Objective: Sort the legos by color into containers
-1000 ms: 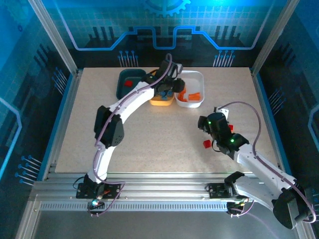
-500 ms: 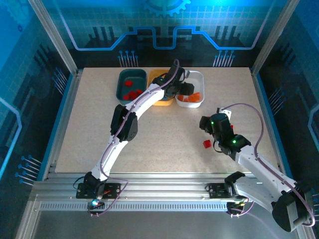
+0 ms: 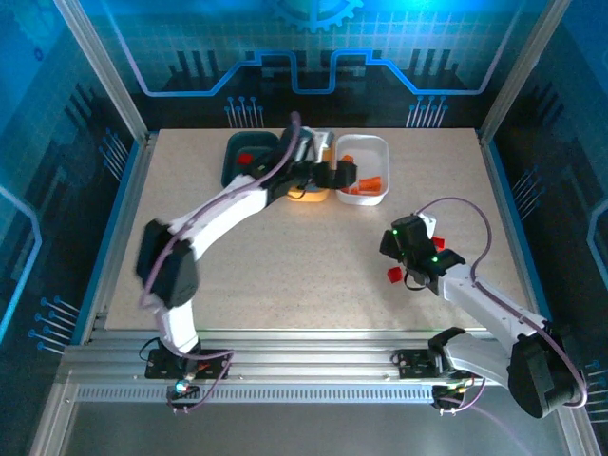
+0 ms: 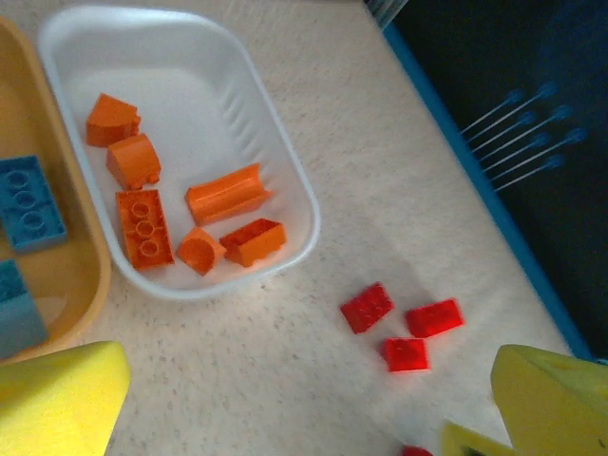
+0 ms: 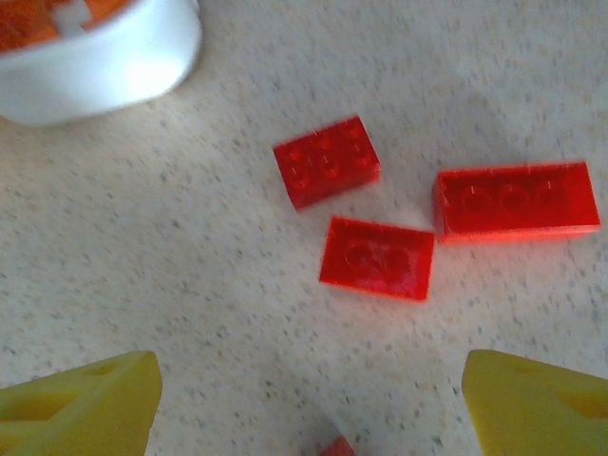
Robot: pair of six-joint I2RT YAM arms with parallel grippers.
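Lying beyond right tool (image 5: 309, 385): red legos (image 5: 376, 256)

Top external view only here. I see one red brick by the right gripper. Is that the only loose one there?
Observer: No, the right wrist camera shows at least three red bricks loose on the table below the open right gripper.
Operator: What's in the white tray?
Observer: Six orange pieces, no other colour, by the left wrist camera.
Operator: And the yellow tray?
Observer: Light blue bricks lie in it.
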